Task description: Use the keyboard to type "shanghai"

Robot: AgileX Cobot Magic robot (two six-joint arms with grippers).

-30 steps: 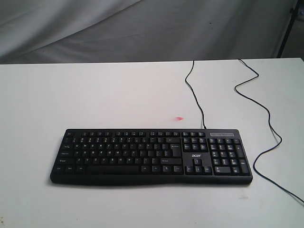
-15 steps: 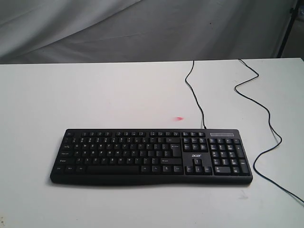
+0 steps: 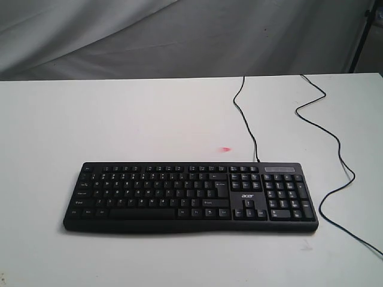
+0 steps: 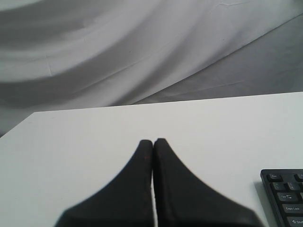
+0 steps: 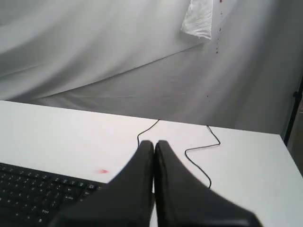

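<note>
**A:** Start at the jaws. How do they stand?

**B:** The left jaws are pressed together tip to tip, with nothing between them. The right jaws are the same (each pair makes a blunt point, which looks fit for poking keys).

**A:** Has anything changed in the last second?

**B:** The right arm has come down and is still moving. The exterior view looks the same as it did a second ago, and neither arm shows in it at any of the three moments. The keyboard point(image 3: 191, 196) has not shifted, and I see no key pressed down.

**A:** What does that mean for the word?

**B:** I judge that typing has not begun. The first "s" is yet to be struck, and both arms have to come forward first.

**A:** How are the arms posed?

**B:** Both hang back over the table point(image 3: 119, 113), aimed towards the grey cloth backdrop point(image 3: 179, 36). The left wrist view catches only the keyboard's end corner. The right wrist view shows more rows of keys and the red mark point(image 5: 102, 171).

**A:** And where is the keyboard itself?

**B:** It lies flat on the near part of the table, with its number pad to the right in the exterior view. Its cable point(image 3: 245, 119) runs away from the back edge, and a second cable point(image 3: 335, 137) loops beside it.
</note>
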